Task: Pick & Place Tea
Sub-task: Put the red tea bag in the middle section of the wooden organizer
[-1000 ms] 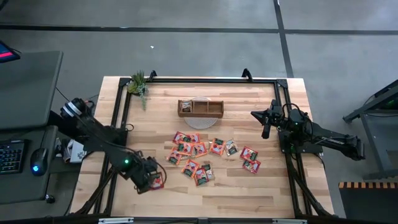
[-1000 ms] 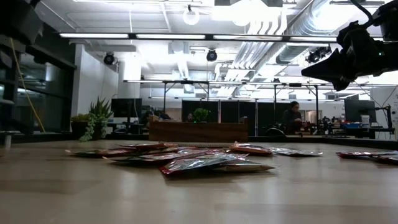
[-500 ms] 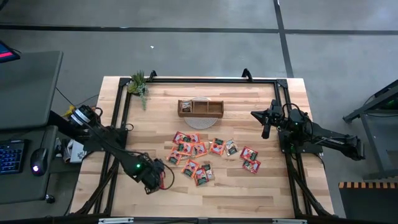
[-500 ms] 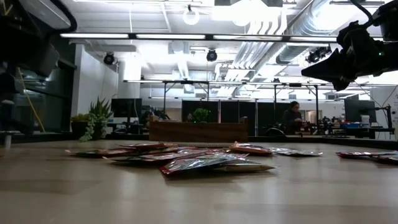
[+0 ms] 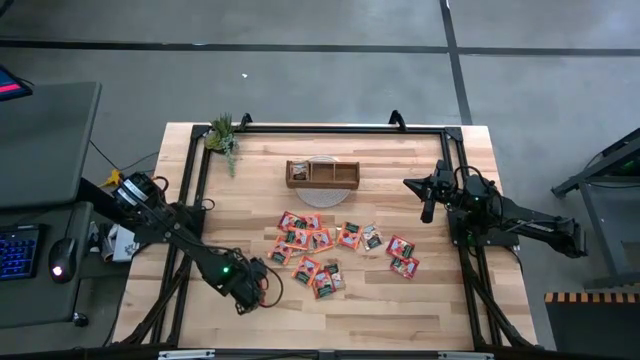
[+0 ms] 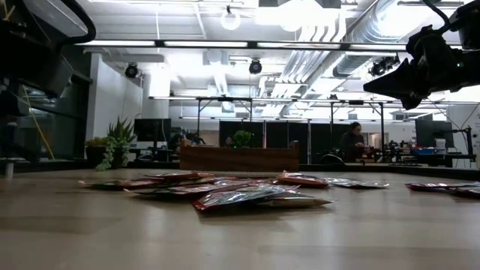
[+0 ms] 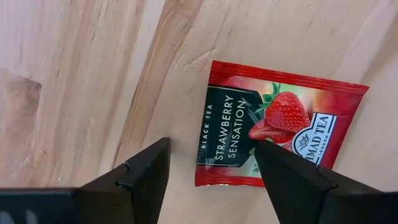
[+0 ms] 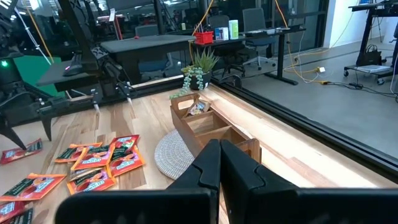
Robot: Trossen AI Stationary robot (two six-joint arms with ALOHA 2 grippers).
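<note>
Hovering over a lone strawberry tea sachet (image 7: 278, 127) on the tabletop (image 5: 400, 310), left gripper (image 5: 244, 282) has jaws released. We judge pick pending: descend, clench. Right gripper (image 5: 428, 197) waits clenched near the tray (image 5: 322, 175).

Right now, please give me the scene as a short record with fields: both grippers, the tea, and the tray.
left gripper: open, above a lone red strawberry tea sachet lying flat on the table, near the front left edge
right gripper: shut, raised at the right side, holding nothing
tea sachets: loose cluster at the table's middle, some overlapping
wooden tray: at the back centre, three compartments, one sachet in its left compartment
plant: back left corner
</note>
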